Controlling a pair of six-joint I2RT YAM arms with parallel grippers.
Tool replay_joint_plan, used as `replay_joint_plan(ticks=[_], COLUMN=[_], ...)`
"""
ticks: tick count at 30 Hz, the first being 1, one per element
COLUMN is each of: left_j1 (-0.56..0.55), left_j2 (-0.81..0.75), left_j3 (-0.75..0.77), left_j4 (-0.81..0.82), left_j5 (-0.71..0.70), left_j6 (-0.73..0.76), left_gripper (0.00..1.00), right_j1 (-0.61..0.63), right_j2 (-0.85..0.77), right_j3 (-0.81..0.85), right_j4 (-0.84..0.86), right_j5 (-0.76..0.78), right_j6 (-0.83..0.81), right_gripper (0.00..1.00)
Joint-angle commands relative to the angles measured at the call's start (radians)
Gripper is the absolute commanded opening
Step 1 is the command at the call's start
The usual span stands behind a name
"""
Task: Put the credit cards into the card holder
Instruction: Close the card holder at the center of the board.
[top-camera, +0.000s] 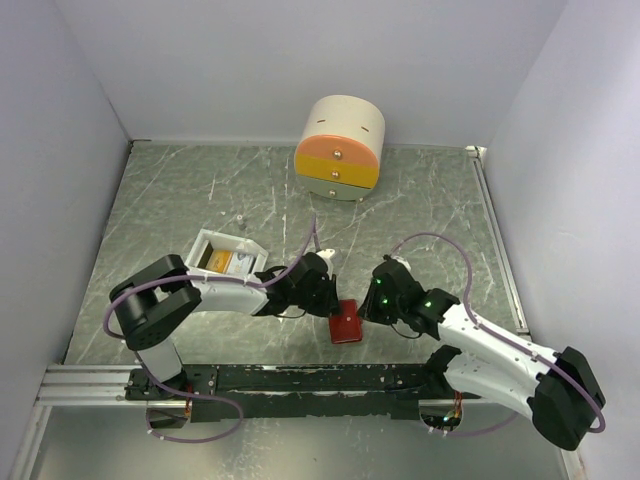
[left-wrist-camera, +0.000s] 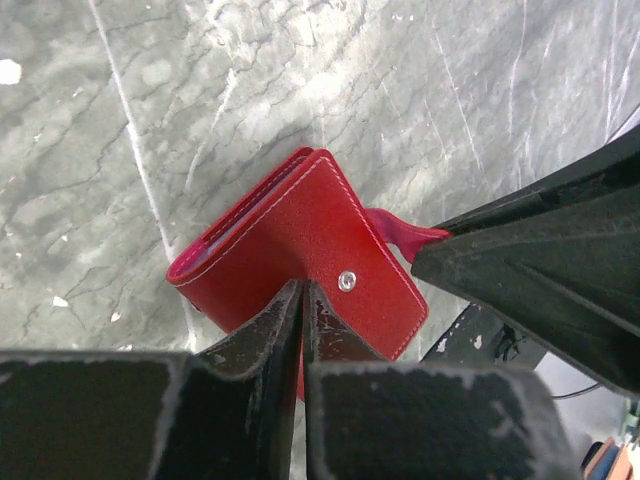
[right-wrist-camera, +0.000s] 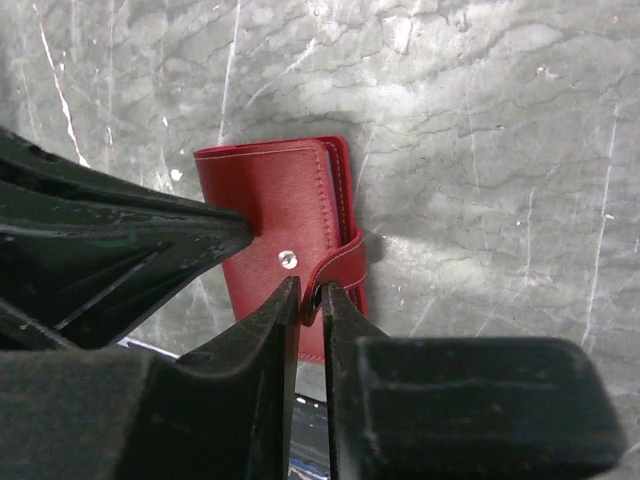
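Your right gripper (right-wrist-camera: 310, 290) pinches the strap (right-wrist-camera: 345, 265) of the closed red holder (right-wrist-camera: 270, 200); your left gripper (left-wrist-camera: 303, 288), jaws almost together, rests its tips on the holder's cover.

Red card holder (top-camera: 346, 324), left gripper (top-camera: 329, 296) and right gripper (top-camera: 371, 302) flanking it — white tray (top-camera: 203, 240) beyond

Red card holder (left-wrist-camera: 300, 230), folded flat (strap unsnapped)

Table (top-camera: 180, 200): card holder (top-camera: 346, 322), tray (top-camera: 205, 243), drawer box (top-camera: 340, 148)
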Motion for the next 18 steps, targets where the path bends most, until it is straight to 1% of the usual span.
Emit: replay_joint_plan(ticks=[1,3,4,12,14,15,16,18], left_j1=[-0.019,-0.020,-0.021,-0.023,-0.023,-0.023,-0.023,-0.023], left_j2=[0.034,0.037,0.037,0.068,0.065,0.064,0.062,0.060], left_j3=[0.053,0.034,0.020,0.023,0.020,0.019,0.018,0.014], left_j4=[-0.080,-0.055,-0.039,-0.072,-0.074,-0.075,-0.077,-0.074], left_j5=[-0.044,-0.043,-0.041,-0.058,-0.065,-0.066,-0.070,-0.071], left_j6=[0.052,0.037,0.028,0.039,0.041,0.041,0.040,0.040], left_gripper=[0.15,0.16,0.17,0.17,0.17,0.18,0.18,0.17], right_j1=[0.003,0.002,0.002,-0.007,-0.018,-0.027,-0.036,-0.053], right_j2=[-0.001,-0.017,-0.025,-0.061,-0.079,-0.086,-0.087,-0.084], right_j3=[0.052,0.064,0.067,0.077,0.067,0.057,0.047,0.034], right_j4=[-0.039,-0.049,-0.051,-0.098,-0.126,-0.134,-0.133,-0.127], right_j5=[-0.019,-0.019,-0.020,0.021,0.055,0.066,0.070,0.068], right_j6=[-0.046,-0.054,-0.055,-0.015,0.018,0.026,0.031,0.032], right_gripper=[0.20,0.27,0.28,0.29,0.27,0.25,0.20,0.17])
